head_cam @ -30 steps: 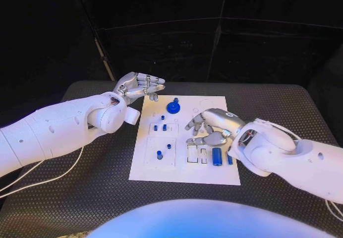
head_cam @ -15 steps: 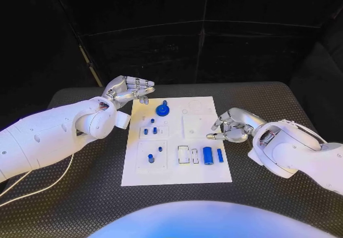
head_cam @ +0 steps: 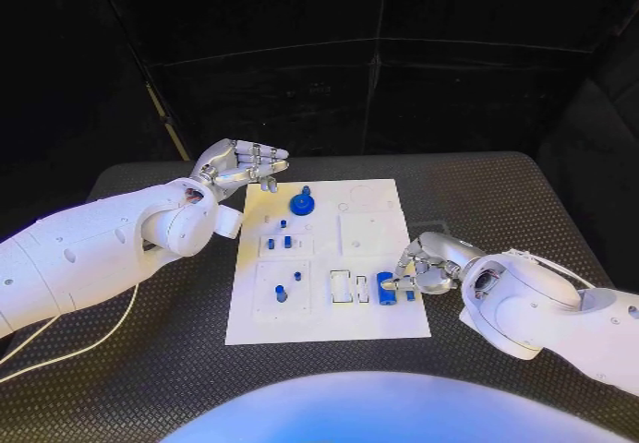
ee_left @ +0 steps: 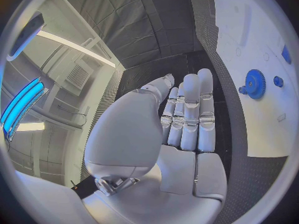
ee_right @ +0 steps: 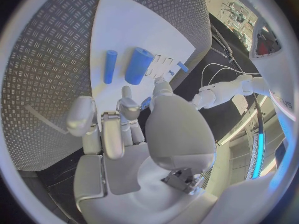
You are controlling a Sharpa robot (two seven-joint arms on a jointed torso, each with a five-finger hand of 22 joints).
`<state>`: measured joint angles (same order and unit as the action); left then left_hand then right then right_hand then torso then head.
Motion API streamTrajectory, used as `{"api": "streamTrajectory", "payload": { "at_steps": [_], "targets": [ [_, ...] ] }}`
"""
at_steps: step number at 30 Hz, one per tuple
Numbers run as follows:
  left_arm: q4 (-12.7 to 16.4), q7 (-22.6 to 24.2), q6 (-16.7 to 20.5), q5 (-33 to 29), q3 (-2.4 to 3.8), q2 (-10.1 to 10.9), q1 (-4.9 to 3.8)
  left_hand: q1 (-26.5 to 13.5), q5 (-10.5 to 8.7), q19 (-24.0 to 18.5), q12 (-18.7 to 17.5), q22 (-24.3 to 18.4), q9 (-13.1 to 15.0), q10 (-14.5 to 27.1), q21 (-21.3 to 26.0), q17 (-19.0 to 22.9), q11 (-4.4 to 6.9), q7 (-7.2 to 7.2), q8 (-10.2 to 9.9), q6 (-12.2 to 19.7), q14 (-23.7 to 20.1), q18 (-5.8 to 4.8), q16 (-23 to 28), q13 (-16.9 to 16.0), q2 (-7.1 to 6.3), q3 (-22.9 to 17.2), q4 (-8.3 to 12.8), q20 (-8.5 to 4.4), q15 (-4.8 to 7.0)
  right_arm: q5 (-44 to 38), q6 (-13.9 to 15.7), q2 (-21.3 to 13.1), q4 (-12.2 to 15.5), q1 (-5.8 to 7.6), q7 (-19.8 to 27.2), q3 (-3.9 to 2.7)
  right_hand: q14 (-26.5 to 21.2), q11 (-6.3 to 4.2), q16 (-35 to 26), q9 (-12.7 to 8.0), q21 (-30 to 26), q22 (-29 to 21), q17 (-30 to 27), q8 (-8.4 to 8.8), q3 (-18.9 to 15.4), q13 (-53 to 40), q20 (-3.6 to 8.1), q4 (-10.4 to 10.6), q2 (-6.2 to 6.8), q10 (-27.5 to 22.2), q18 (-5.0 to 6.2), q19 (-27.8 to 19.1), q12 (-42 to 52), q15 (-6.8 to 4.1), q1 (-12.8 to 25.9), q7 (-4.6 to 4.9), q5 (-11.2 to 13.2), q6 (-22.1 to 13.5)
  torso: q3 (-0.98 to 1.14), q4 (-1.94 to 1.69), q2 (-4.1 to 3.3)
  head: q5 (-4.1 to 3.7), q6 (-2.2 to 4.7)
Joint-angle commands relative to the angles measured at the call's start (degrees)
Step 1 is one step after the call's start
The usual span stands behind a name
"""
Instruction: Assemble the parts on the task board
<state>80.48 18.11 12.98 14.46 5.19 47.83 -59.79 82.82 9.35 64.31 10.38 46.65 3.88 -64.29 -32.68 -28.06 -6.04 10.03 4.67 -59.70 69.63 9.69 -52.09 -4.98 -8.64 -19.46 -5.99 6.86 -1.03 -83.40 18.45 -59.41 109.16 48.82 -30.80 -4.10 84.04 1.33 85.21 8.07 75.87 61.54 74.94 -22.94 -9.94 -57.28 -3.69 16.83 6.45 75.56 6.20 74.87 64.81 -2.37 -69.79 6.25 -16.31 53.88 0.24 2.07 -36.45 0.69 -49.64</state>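
Note:
The white task board [head_cam: 379, 323] lies mid-table. A blue gear [head_cam: 302, 205] stands at its far side and small blue pegs [head_cam: 280, 244] sit left of centre. A thick blue cylinder [head_cam: 386, 288] and a thin one [head_cam: 410, 293] lie at the near right. My right hand [head_cam: 428, 266] hovers there, thumb and fingertips bent down right at the thick cylinder. In the right wrist view both cylinders [ee_right: 138, 65] [ee_right: 109, 66] lie flat on the board [ee_right: 143, 25] just past my right hand [ee_right: 124, 134]. My left hand [head_cam: 243, 164] [ee_left: 187, 119] hangs empty, fingers loosely bent, off the board's far left corner beside the gear [ee_left: 254, 83].
Two rectangular recesses [head_cam: 350, 285] lie just left of the thick cylinder. More small blue pieces [head_cam: 281, 293] stand in the near-left block. A white cable [head_cam: 114, 323] trails over the black table [head_cam: 519, 198] at the left.
My right hand has come from beside the board's right edge toward me and onto the near-right corner, down at the cylinders. My left hand has stayed put.

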Motion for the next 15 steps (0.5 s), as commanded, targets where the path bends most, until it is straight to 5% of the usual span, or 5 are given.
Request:
{"api": "streamTrajectory", "payload": {
  "at_steps": [1,15],
  "targets": [
    [0.1,0.4,-0.4,-0.2,0.04,0.0,-0.05,-0.2,-0.38,-0.3,0.3,-0.1,0.0,0.4,0.2,0.1,-0.03,0.01,0.4,0.1,-0.4,0.75,0.2,0.0,0.53,0.0,0.1,0.17,-0.20,-3.0,-1.4,0.5,-0.1,-0.31,-2.5,-0.06,3.9,-0.07,0.4,0.1,0.3,0.1,3.5,-0.32,-0.5,-0.1,-0.03,0.0,-0.08,0.2,-0.59,0.3,0.2,-0.29,0.5,-0.45,-0.2,0.0,-0.02,0.11,-0.05,0.00,0.03],
    [0.2,0.3,-0.6,-0.2,0.03,0.1,0.00,-0.2,-0.38,-0.3,0.3,-0.1,0.0,0.4,0.2,0.1,-0.03,0.01,0.4,0.1,-0.4,0.75,0.2,0.0,0.53,0.0,0.1,0.17,-0.20,-3.7,-3.4,3.3,-2.2,-1.03,-4.2,-0.04,3.9,-0.24,0.5,0.5,0.4,0.3,3.8,-1.51,-0.3,-1.4,0.08,0.0,-0.71,0.4,-0.62,0.3,0.9,-0.43,0.7,-0.66,-0.8,0.1,-0.03,0.09,-0.09,0.11,-0.15]
  ]
}}
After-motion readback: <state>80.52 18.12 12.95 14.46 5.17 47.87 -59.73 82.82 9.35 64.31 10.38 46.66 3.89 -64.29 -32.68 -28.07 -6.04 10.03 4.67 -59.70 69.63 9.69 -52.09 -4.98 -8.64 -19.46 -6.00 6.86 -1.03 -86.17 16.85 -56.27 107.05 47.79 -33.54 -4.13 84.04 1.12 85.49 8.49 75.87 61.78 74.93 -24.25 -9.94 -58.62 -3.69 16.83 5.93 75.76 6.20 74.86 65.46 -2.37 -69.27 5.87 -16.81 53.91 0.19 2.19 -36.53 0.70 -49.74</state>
